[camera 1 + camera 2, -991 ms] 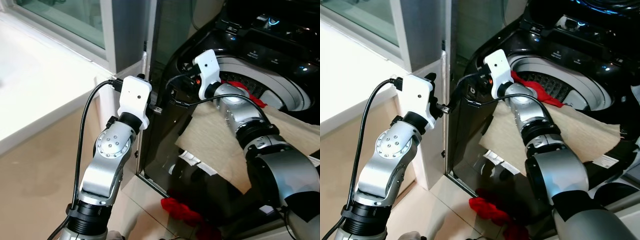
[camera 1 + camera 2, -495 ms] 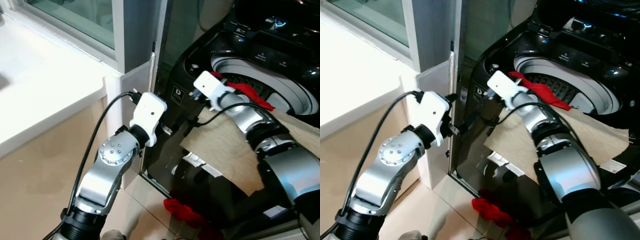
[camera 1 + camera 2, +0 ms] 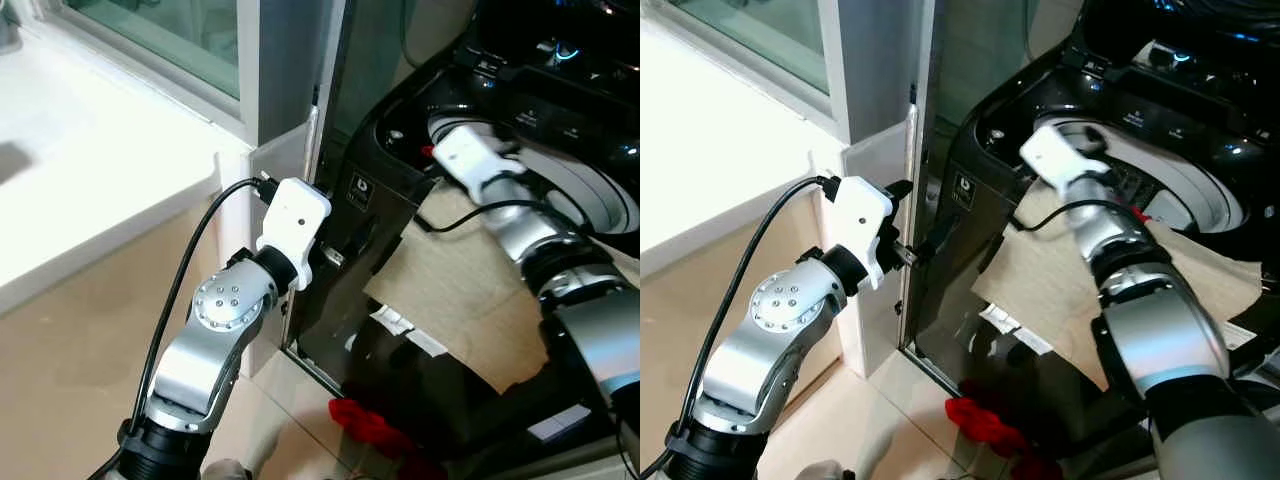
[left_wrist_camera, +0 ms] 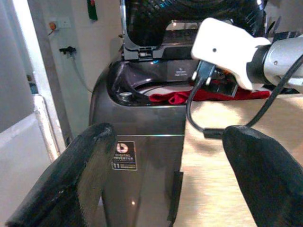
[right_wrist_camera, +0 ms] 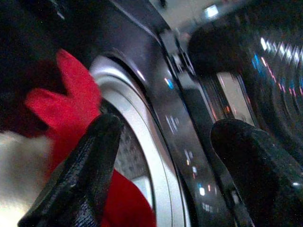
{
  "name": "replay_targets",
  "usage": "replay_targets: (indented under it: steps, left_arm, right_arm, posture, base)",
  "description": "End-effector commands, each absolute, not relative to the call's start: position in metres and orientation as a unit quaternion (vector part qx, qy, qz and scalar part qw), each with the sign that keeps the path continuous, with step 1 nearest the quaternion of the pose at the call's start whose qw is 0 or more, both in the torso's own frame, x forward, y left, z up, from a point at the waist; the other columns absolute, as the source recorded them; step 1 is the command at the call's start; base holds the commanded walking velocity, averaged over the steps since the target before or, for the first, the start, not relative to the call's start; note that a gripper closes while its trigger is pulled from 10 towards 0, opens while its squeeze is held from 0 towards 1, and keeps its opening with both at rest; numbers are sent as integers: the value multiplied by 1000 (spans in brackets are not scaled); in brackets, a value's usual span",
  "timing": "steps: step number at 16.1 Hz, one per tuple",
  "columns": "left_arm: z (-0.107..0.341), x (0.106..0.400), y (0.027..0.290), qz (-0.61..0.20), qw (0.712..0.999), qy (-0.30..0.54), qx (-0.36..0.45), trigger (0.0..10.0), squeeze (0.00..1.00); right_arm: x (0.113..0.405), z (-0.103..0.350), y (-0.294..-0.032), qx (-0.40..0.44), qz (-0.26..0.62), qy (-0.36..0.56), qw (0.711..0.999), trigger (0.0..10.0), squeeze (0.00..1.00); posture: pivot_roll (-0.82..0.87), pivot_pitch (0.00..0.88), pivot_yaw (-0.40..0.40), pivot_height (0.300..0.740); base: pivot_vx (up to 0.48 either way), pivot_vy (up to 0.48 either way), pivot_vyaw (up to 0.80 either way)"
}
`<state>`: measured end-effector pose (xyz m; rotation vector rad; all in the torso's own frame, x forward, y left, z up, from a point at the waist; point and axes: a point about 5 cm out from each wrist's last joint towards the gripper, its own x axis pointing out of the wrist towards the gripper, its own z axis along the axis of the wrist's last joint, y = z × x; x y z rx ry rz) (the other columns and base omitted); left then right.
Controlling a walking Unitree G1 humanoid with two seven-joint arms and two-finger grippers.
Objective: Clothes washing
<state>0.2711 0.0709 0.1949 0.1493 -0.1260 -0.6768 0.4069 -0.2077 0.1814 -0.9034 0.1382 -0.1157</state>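
Left eye view: glossy black top-loading washing machine (image 3: pixel 400 190), lid up, round grey drum rim (image 3: pixel 600 185). Flat beige cloth (image 3: pixel 470 280) draped over the front edge and down the dark front panel. Crumpled red garment (image 3: pixel 365 425) on the pale tiled floor at the machine's foot. Left arm bent up at the elbow, white wrist block beside the machine's front corner. Right arm stretched over the beige cloth, wrist at the drum opening.

Right eye view: same layout; a scrap of red fabric (image 3: pixel 1137 214) at the drum rim, just beyond the right forearm.

Left wrist view: left gripper (image 4: pixel 175 184) spread wide, matte black fingers (image 4: pixel 80 179) holding nothing, aimed at the machine's front. Red cloth lying along the tub edge, behind the right wrist.

Right wrist view: right gripper (image 5: pixel 165 165) spread wide, holding nothing, poised over the drum rim. Red fabric (image 5: pixel 71 109) bunched against the ribbed silver rim, beside one finger; contact cannot be told.
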Motion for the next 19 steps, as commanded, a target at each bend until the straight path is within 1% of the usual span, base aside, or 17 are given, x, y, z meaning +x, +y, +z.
replay_targets:
  steps: [1,2,3,4,5,7,10,12,15,16,17,19]
  left_arm:
    - [195,270,68,-336,938,-59,68,10000,0]
    - [195,270,68,-336,938,-57,69,10000,0]
    - [195,271,68,-336,938,-56,70,10000,0]
    - [195,271,68,-335,938,-54,71,10000,0]
    - [194,271,69,-334,938,-54,72,10000,0]
    - [194,271,69,-332,939,-53,74,10000,0]
    - [195,272,71,-322,942,-56,77,10000,0]
    - [195,272,71,-320,943,-57,77,10000,0]
    - [196,272,74,-312,945,-58,76,10000,0]
    - [196,272,75,-313,945,-59,76,10000,0]
    - [196,272,75,-316,944,-58,74,10000,0]
    - [196,272,75,-318,943,-57,74,10000,0]
  right_arm:
    - [402,175,-225,-398,-91,96,908,10000,388]
    - [399,171,-233,-336,-117,113,928,10000,384]
    - [398,169,-235,-292,-126,121,940,10000,384]
    - [399,168,-232,-229,-129,122,957,10000,380]
    - [401,169,-227,-183,-120,116,969,10000,376]
    - [405,176,-216,-109,-99,102,984,10000,373]
    - [413,195,-201,-60,-54,66,995,10000,369]
    - [413,196,-200,-61,-45,62,995,10000,365]
    - [410,197,-208,-65,-36,49,996,10000,361]
    - [405,187,-210,-77,-28,62,995,10000,361]
    - [398,172,-209,-63,-18,92,994,10000,361]
    - [396,167,-210,-50,-24,103,993,10000,365]
  posture:
    - [98,0,-158,740]
    - [96,0,-154,740]
    - [96,0,-152,740]
    - [96,0,-152,740]
    - [95,0,-150,740]
    - [95,0,-150,740]
    - [93,0,-168,740]
    - [90,0,-171,740]
    - [69,0,-170,740]
    - [53,0,-166,740]
    - [41,0,-159,740]
    - [29,0,-146,740]
  base:
    - [0,0,0]
    - [0,0,0]
    - [0,0,0]
    - [0,0,0]
    - [0,0,0]
    - [0,0,0]
    - [0,0,0]
    - [0,0,0]
    - [0,0,0]
    - [0,0,0]
    - [0,0,0]
    - [0,0,0]
